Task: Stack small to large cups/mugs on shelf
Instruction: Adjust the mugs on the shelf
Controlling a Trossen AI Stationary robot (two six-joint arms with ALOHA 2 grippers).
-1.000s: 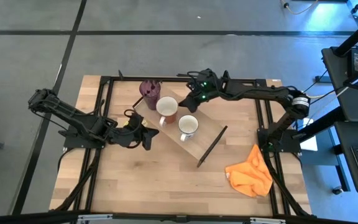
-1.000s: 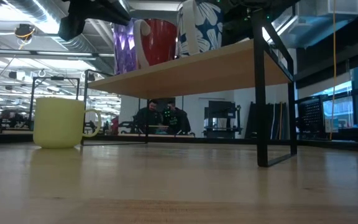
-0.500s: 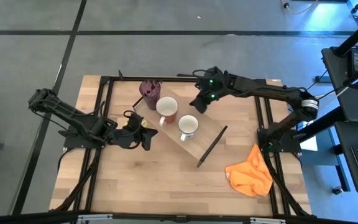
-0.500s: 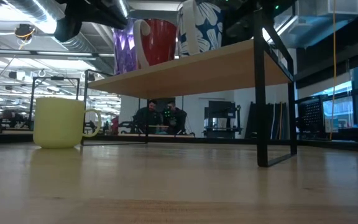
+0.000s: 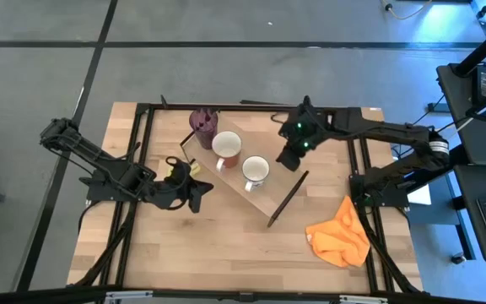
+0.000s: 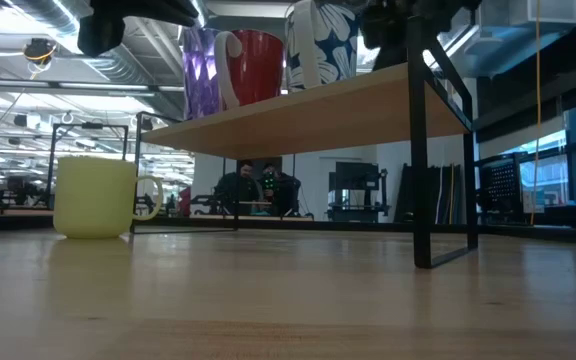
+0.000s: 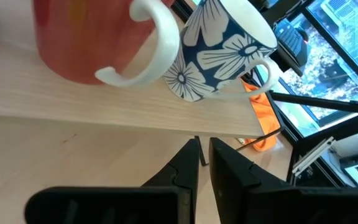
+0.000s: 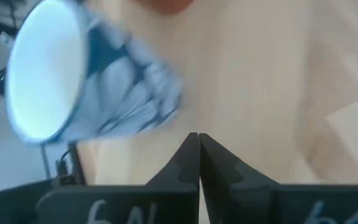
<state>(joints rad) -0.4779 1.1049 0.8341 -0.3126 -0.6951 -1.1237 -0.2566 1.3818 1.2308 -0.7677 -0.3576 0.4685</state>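
The shelf point(image 5: 275, 192), a light-wood plank on dark bars, stands slantwise mid-table. Three vessels stand on it in a row: a purple tumbler point(image 5: 202, 125), a reddish-brown mug point(image 5: 226, 148) with a white inside, and a white-and-blue flowered mug point(image 5: 255, 171). The yellow-green mug point(image 6: 93, 195) stands on the tabletop left of the shelf, partly hidden by my left arm in the high view. My left gripper point(image 5: 197, 194) is shut, high up near that mug, facing the shelf point(image 7: 104, 115). My right gripper point(image 5: 291, 159) is shut over the shelf's right end, past the flowered mug point(image 8: 92, 87).
An orange cloth point(image 5: 338, 239) lies crumpled near the table's right near corner. The shelf's dark end bar point(image 5: 287, 198) slants beside it, and its leg point(image 6: 420, 150) stands in the low view. People point(image 6: 263, 190) sit far behind the table. Bare tabletop point(image 5: 218, 245) lies toward the near edge.
My right gripper has drawn back from the mugs toward the table's right edge, along the shelf to its right end, staying shut. My left gripper has shifted slightly toward the near edge. The vessels have kept their places.
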